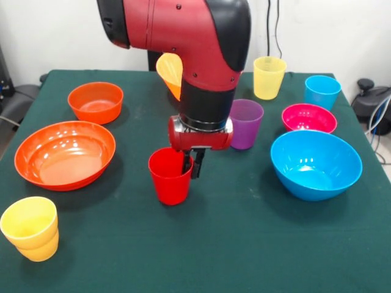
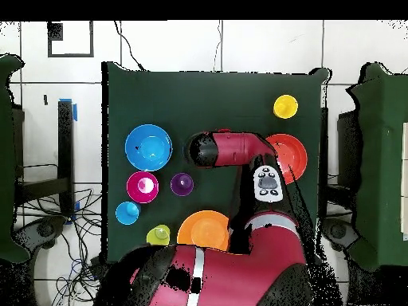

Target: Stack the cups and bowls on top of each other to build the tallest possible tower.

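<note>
A red cup (image 1: 170, 177) stands upright on the green table (image 1: 232, 244) near the middle. My gripper (image 1: 190, 163) comes straight down on its right rim, one finger inside the cup and one outside, closed on the wall. A purple cup (image 1: 245, 124) stands just behind and to the right. A pale yellow cup (image 1: 269, 77) and a blue cup (image 1: 322, 91) stand at the back right. A yellow cup (image 1: 30, 227) stands at the front left. In the overhead view the arm's wrist (image 2: 204, 150) hides the red cup.
A large blue bowl (image 1: 316, 163) and a small magenta bowl (image 1: 308, 118) are on the right. A wide orange bowl (image 1: 65, 154) and a small orange bowl (image 1: 95, 102) are on the left. A large yellow-orange bowl (image 1: 170, 70) shows behind the arm.
</note>
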Available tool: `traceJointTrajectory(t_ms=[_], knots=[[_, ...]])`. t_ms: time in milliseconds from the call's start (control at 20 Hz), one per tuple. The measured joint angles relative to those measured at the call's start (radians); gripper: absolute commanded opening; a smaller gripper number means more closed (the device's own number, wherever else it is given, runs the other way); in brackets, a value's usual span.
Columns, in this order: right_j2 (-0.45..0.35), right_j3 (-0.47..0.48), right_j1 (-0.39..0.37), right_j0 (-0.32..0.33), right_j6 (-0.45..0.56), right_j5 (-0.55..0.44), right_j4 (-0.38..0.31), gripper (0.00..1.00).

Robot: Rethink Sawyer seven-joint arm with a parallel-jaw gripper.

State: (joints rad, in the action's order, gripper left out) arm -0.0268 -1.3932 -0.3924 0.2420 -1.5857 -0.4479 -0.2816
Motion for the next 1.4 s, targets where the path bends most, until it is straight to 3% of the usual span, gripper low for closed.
traceJointTrajectory(t_ms=[400, 1400], knots=[[-0.022, 0.106, 0.035, 0.014, 0.0, -0.087, -0.001, 0.0], [-0.041, 0.154, 0.047, 0.021, 0.0, -0.088, -0.001, 0.0]])
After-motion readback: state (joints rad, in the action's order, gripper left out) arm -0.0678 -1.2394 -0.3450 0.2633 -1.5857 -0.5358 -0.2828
